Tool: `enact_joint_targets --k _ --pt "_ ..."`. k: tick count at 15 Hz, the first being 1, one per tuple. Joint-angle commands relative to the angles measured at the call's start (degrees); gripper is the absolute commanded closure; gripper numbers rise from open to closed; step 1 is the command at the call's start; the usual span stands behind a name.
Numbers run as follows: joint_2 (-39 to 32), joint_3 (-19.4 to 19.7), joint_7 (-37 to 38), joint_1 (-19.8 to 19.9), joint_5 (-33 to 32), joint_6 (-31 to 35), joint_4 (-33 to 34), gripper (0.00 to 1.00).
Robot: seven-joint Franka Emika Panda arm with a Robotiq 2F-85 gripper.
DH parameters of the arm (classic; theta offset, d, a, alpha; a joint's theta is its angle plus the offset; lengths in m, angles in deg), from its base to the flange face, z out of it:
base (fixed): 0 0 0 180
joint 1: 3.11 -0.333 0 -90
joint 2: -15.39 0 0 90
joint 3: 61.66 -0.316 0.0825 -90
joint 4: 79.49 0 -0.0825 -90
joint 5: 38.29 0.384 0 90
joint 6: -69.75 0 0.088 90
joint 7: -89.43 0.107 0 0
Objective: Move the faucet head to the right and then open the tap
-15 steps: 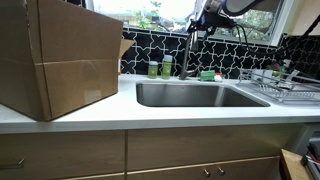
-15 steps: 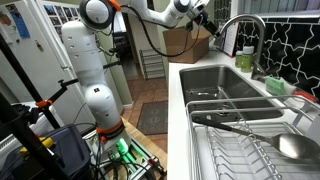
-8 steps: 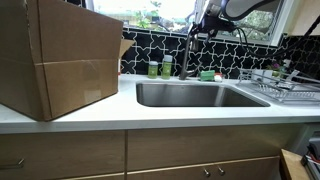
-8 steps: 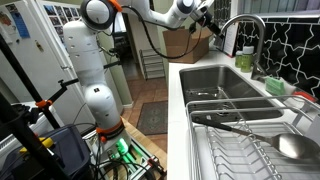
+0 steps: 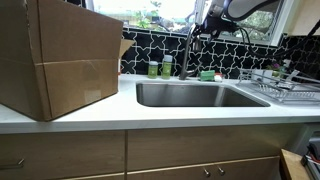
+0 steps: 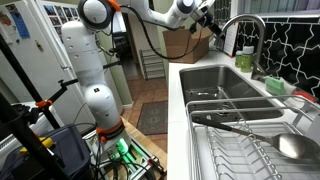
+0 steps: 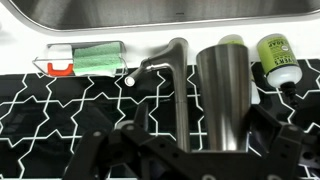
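The tap is a tall silver gooseneck faucet behind the sink, seen in both exterior views (image 5: pixel 187 55) (image 6: pixel 248 25). In the wrist view its shiny spout (image 7: pixel 220 95) fills the middle, with the slimmer lever (image 7: pixel 170 62) to its left. The faucet head (image 6: pixel 222 38) curves down over the basin. My gripper (image 7: pixel 190 150) is open, its two dark fingers set wide on either side of the spout. It hovers at the spout end of the arch in both exterior views (image 5: pixel 207 18) (image 6: pixel 208 20). I cannot tell if a finger touches the metal.
The steel sink (image 5: pixel 200 95) (image 6: pixel 215 80) lies below. A big cardboard box (image 5: pixel 60 55) stands on the counter. Green bottles (image 5: pixel 160 69) (image 7: pixel 275 58) and a green sponge (image 7: pixel 95 58) sit by the tiled wall. A wire dish rack (image 5: pixel 285 88) (image 6: pixel 250 140) flanks the sink.
Hardly anything differs; the gripper has only crept slightly nearer the faucet arch. The faucet has not moved.
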State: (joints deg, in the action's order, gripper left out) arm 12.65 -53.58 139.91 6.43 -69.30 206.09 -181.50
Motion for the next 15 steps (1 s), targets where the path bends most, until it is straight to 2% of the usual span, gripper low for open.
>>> enact_joint_targets --k 1,8,15 --pt "4.4 1.3 -1.4 -0.1 -0.8 -1.2 -5.4 0.0" --pt "8.8 2.2 -5.5 2.1 -1.0 -0.1 -10.5 0.0" --pt "9.6 2.5 -8.9 4.1 -1.0 1.6 -12.6 0.0"
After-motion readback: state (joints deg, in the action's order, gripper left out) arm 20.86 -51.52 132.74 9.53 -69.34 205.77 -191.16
